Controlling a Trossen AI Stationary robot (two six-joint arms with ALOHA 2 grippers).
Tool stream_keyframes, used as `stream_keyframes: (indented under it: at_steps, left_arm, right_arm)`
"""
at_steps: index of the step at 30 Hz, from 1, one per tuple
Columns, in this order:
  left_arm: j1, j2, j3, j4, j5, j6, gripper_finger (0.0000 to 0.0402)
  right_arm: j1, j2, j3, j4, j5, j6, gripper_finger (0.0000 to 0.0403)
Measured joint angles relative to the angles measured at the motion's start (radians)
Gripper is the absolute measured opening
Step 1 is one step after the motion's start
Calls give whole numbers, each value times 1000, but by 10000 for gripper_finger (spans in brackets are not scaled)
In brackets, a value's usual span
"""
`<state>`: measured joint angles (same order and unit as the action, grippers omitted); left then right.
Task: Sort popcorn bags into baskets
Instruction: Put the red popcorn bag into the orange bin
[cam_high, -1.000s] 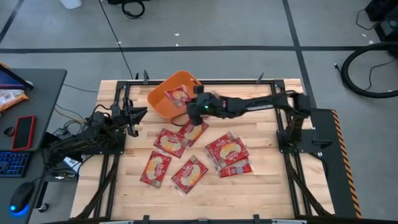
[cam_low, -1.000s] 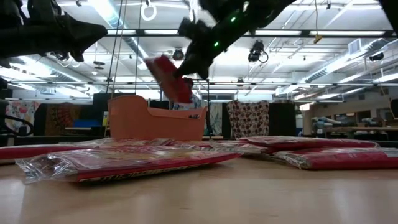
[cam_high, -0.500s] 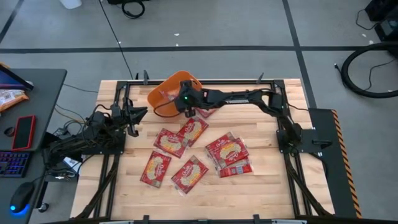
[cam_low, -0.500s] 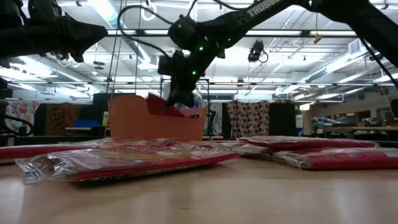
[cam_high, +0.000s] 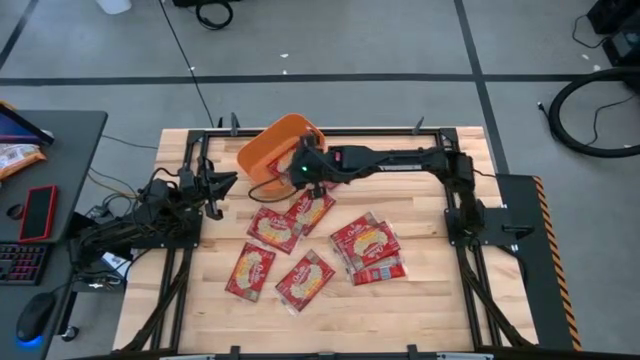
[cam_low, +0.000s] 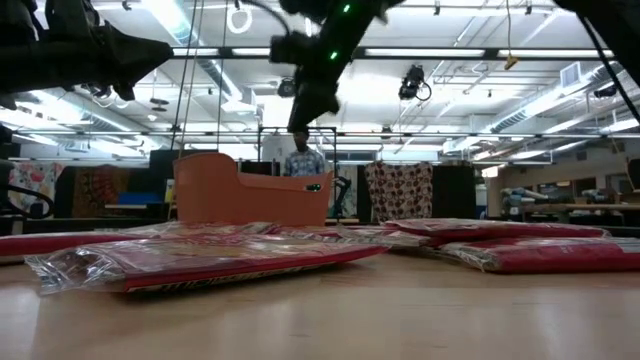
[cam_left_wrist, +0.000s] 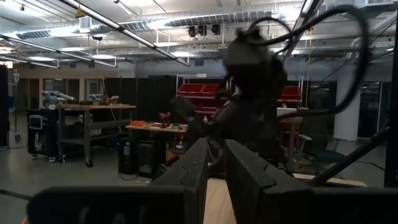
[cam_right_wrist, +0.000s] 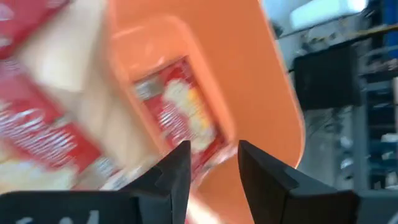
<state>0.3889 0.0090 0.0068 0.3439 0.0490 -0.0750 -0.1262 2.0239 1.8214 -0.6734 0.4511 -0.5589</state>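
Note:
The orange basket (cam_high: 272, 148) stands at the table's far edge, left of centre. It also shows in the low view (cam_low: 250, 195). A red popcorn bag (cam_right_wrist: 180, 118) lies flat on the basket's floor. My right gripper (cam_high: 304, 170) hangs above the basket's near right rim, open and empty; its fingers (cam_right_wrist: 177, 168) point down at the basket. In the low view the right gripper (cam_low: 312, 95) is well above the rim. Several popcorn bags (cam_high: 305, 280) lie flat on the table. My left gripper (cam_high: 218, 185) waits at the table's left, its fingers a narrow gap apart.
Loose bags lie in a spread from the basket's near side (cam_high: 310, 210) to the table's middle (cam_high: 365, 245) and near left (cam_high: 250, 272). A desk with a keyboard and a red phone (cam_high: 38, 212) stands left of the table. A person (cam_low: 303, 160) stands far behind the basket.
My right gripper has carried a popcorn bag toward the table's left and over the basket, gone down into the basket, let the bag go and risen again. The bag now lies in the basket and the gripper is empty.

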Motion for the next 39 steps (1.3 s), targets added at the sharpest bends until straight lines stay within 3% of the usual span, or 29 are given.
stream_keyframes:
  at_steps: [6,11,16,26,33,39]
  left_arm:
    - [0,0,0,-12,1,-100,57]
    - [0,3,0,-43,2,-151,57]
    - [0,3,0,-104,1,-151,57]
    - [0,4,0,-126,1,-150,57]
    - [0,4,0,-125,0,-149,57]
    - [0,4,0,-124,1,-150,57]
  right_arm:
    - [41,-39,-53,-210,-4,178,137]
    - [46,-36,-171,-175,-9,200,137]
    - [20,-63,-287,-122,-84,200,137]
    - [-100,-145,-551,139,-162,65,151]
    - [-161,-95,-563,163,-92,-23,203]
    - [-173,-61,-563,160,-47,-106,214]
